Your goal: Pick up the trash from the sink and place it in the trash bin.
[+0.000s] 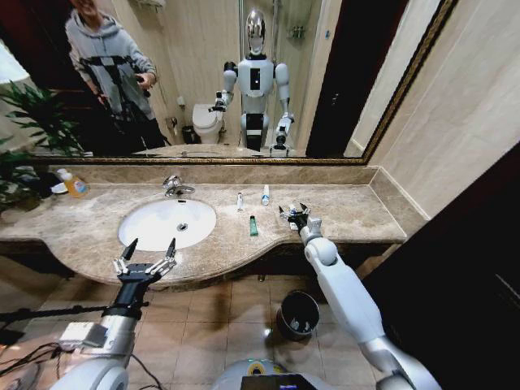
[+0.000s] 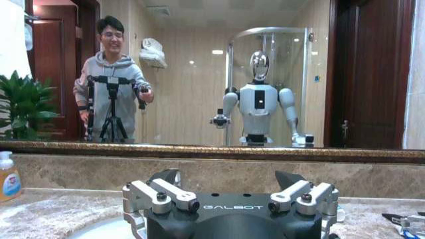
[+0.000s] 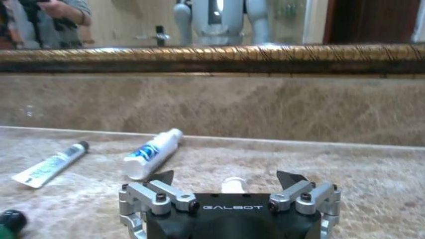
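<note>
The white oval sink [image 1: 138,231] is set in the beige marble counter. My left gripper [image 1: 153,244] hovers open over the counter's front edge beside the basin, its jaws wide in the left wrist view [image 2: 228,175]. To the right of the basin lie pieces of trash: a thin white tube [image 1: 240,201], a white tube with a blue label [image 1: 265,195] and a green tube [image 1: 253,226]. My right gripper [image 1: 293,211] is low over the counter, open, with a small white item [image 3: 232,185] between its spread fingers. The dark round trash bin [image 1: 298,314] stands on the floor below.
An orange-yellow soap bottle [image 1: 75,185] and a plant [image 1: 28,122] stand at the counter's far left. The chrome faucet [image 1: 173,185] is behind the basin. A mirror runs along the back wall, and a side wall closes the counter's right end.
</note>
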`<state>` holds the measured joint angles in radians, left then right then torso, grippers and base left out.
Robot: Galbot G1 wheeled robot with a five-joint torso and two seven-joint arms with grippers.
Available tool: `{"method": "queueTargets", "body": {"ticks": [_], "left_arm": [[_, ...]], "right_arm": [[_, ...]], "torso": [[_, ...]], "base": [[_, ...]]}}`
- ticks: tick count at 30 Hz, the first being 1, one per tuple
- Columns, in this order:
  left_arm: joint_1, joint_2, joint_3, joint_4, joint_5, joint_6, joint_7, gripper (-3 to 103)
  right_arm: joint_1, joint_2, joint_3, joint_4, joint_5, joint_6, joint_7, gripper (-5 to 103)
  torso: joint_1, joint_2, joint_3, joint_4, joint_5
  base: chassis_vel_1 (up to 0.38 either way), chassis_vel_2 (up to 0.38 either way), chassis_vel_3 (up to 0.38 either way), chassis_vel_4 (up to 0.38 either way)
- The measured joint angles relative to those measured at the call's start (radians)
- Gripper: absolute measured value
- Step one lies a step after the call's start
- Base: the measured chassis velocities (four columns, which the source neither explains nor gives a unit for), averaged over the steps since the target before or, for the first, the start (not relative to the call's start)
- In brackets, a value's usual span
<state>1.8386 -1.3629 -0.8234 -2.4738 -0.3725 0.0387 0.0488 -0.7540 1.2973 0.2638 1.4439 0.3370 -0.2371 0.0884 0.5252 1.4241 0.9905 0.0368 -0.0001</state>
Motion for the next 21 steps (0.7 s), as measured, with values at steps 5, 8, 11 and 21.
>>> {"method": "queueTargets", "body": {"ticks": [5, 8, 11, 21], "left_arm": [[0.0, 0.0, 0.0, 0.0, 0.0, 0.0, 0.0, 100], [0.0, 0.0, 0.0, 0.0, 0.0, 0.0, 0.0, 100], [0.0, 0.0, 0.0, 0.0, 0.0, 0.0, 0.0, 100], [0.0, 0.0, 0.0, 0.0, 0.0, 0.0, 0.0, 100]], "right_arm": [[0.017, 0.009, -0.003, -0.044, -0.005, -0.007, 0.001, 100], [0.02, 0.013, -0.004, -0.057, -0.014, -0.006, 0.0, 101], [0.024, 0.013, -0.005, -0.069, -0.018, -0.003, -0.004, 95], [0.032, 0.004, 0.002, -0.114, -0.033, 0.02, -0.017, 68]], "torso": [[0.0, 0.0, 0.0, 0.0, 0.0001], [0.0, 0.0, 0.0, 0.0, 0.0001], [0.0, 0.0, 0.0, 0.0, 0.0], [0.0, 0.0, 0.0, 0.0, 0.0001]], "base": [[0.0, 0.0, 0.0, 0.0], [0.0, 0.0, 0.0, 0.0], [0.0, 0.0, 0.0, 0.0], [0.0, 0.0, 0.0, 0.0]]}}
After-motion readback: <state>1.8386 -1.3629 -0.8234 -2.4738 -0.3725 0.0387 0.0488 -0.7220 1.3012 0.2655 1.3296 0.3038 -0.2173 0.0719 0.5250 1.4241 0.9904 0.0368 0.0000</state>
